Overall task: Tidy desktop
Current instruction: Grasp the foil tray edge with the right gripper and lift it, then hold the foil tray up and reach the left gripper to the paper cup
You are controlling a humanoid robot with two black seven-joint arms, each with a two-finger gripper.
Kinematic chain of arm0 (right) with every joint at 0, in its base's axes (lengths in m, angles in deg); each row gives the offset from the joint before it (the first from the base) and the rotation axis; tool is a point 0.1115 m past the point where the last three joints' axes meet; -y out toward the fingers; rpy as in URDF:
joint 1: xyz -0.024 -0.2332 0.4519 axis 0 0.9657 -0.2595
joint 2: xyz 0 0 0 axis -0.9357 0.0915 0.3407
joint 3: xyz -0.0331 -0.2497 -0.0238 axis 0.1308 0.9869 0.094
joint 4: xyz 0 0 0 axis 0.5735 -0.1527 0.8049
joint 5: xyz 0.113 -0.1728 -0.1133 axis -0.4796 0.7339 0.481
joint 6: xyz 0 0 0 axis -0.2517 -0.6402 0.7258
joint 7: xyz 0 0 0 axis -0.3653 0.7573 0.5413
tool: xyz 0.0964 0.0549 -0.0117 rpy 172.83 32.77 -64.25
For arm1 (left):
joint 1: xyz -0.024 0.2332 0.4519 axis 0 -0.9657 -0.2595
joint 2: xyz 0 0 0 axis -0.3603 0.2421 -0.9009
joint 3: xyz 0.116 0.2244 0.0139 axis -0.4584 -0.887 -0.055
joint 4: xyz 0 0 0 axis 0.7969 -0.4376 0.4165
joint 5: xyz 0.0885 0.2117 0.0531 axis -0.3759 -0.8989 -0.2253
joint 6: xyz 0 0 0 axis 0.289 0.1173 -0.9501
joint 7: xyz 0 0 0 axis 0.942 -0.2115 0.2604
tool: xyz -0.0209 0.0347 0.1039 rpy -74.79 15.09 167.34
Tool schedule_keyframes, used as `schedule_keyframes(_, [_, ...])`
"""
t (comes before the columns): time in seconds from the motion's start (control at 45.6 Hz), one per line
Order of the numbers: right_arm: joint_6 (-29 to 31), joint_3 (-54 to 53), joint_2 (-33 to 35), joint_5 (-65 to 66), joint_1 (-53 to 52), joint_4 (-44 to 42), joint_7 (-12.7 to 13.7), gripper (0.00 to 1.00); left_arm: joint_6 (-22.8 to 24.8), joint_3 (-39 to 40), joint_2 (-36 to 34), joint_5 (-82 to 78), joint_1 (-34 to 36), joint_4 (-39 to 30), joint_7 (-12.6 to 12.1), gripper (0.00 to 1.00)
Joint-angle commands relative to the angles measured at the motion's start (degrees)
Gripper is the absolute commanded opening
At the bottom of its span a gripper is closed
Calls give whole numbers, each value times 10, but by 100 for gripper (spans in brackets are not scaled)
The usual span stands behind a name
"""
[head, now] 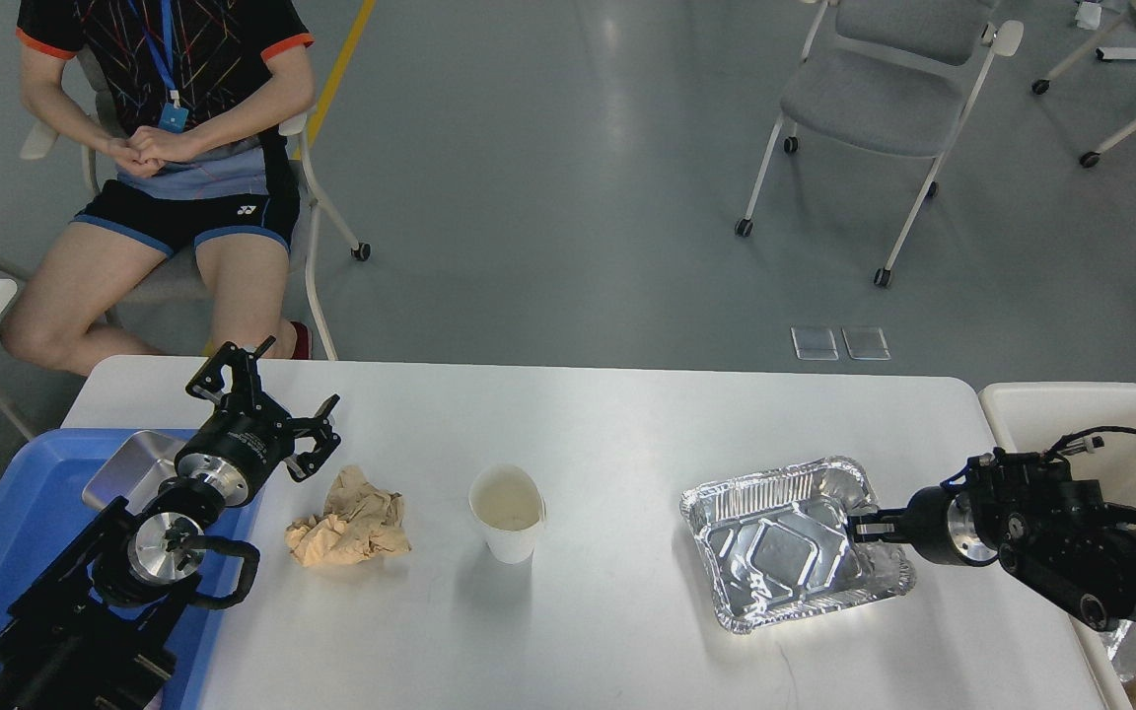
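The white desktop (627,424) holds a crumpled brown paper (351,518), a white paper cup (507,513) and an empty foil tray (775,542). My left gripper (280,394) is open and empty, just above and left of the brown paper, not touching it. My right gripper (869,530) comes in from the right and is closed on the right rim of the foil tray, which lies turned on the table.
A blue plastic tray (6,532) with a small metal dish (124,468) sits at the left edge under my left arm. A white bin (1071,409) stands off the table's right end. A seated person (174,148) is beyond the far left corner.
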Motion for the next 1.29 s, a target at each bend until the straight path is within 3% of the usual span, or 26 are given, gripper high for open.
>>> schedule_keyframes(0.0, [16,-1,15,-49,-20,20,1,0,0,1,1,0,0,0,0,96])
schedule_keyframes(0.197, [39,-1,36,-99,-56,42,3,0,0,1,-4,0,0,0,1,96])
schedule_keyframes(0.417, [84,-5,97,-159,-122,128,20,0,-1,1,-6,0,0,0,1,96])
schedule_keyframes(0.68, [155,-4,126,-200,-220,128,36,0,-8,0,-3,0,1,1,-1,96])
schedule_keyframes(0.921, [169,-5,91,-204,-232,114,96,0,-10,-3,0,-5,0,1,-3,96])
schedule_keyframes(1.119, [169,-5,60,-228,-225,98,101,0,-56,-124,-23,-30,46,-10,-5,96])
schedule_keyframes(1.272, [169,-5,60,-230,-222,98,104,0,-90,-219,-90,-31,63,-105,-9,96])
